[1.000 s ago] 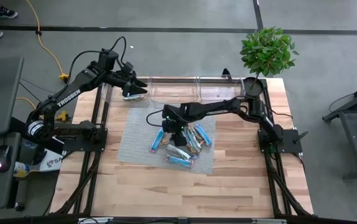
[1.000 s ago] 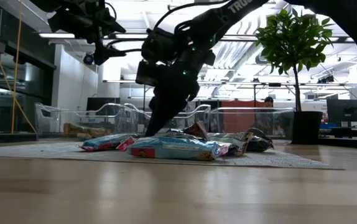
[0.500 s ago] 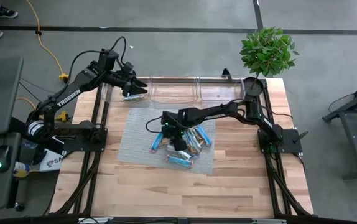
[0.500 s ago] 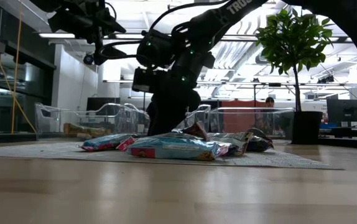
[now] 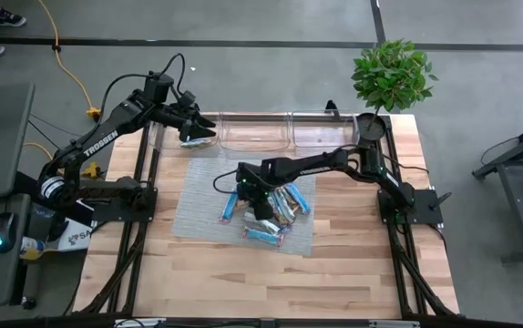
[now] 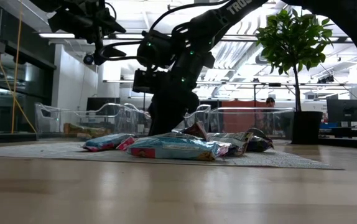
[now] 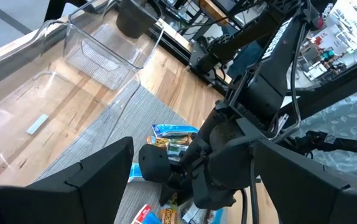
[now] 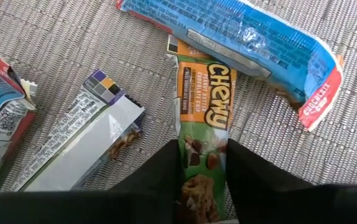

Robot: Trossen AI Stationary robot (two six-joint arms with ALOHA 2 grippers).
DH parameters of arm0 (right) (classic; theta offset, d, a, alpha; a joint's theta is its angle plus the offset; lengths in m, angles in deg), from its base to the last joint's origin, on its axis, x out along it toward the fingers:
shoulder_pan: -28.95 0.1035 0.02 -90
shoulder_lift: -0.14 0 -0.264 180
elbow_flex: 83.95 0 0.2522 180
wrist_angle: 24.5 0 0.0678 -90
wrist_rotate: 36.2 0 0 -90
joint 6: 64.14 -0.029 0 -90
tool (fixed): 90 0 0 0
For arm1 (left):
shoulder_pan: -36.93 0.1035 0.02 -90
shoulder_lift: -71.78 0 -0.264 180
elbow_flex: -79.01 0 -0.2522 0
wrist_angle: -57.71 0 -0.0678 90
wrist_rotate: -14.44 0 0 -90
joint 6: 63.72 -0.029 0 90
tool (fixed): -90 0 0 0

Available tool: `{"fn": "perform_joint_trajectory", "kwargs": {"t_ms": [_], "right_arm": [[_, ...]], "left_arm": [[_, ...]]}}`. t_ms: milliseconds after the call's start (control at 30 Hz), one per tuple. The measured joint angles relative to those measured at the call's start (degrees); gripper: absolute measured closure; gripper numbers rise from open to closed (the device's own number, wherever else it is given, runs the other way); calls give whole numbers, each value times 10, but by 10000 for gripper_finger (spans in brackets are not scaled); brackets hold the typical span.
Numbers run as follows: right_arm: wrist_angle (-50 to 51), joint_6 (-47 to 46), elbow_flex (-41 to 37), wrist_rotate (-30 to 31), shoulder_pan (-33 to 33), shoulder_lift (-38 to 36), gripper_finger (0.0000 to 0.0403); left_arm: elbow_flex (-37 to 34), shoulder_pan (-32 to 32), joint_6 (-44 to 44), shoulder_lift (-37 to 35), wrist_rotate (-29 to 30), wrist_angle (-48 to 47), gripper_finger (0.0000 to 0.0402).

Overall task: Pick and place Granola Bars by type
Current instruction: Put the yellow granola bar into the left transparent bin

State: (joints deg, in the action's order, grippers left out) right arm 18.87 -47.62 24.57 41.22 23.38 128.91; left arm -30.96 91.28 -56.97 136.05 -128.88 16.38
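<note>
Robotics lab: concrete floor [image 5: 243, 23] (cables trailing), monitors [image 6: 343, 110], ceiling strip lights [image 6: 73, 35].

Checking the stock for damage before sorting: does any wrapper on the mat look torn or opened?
Yes. The silver-backed bar lies face down with one end split, filling showing. The right gripper straddles the green Chewy bar, which looks intact.

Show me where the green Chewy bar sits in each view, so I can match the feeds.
High view: hidden under the right end effector, mid-pile on the grey mat.
Low view: cannot be picked out; the dark arm blocks the pile's middle.
Left wrist view: not identifiable behind the right arm.
Right wrist view: green Chewy bar between the closing fingers, beside the blue bar.
Shared landmark: the grey mat.
</note>
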Motion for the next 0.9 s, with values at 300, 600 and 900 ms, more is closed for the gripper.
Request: {"fn": "perform_joint_trajectory", "kwargs": {"t_ms": [300,600,900], "right_arm": [[-7,-30,0,-6,0,0,324],[-13,-61,0,-45,0,0,324],[-15,-67,0,-124,-5,-15,325]], "left_arm": [[0,0,0,0,0,0,72],[0,0,0,0,0,0,72],[0,0,0,0,0,0,72]]}}
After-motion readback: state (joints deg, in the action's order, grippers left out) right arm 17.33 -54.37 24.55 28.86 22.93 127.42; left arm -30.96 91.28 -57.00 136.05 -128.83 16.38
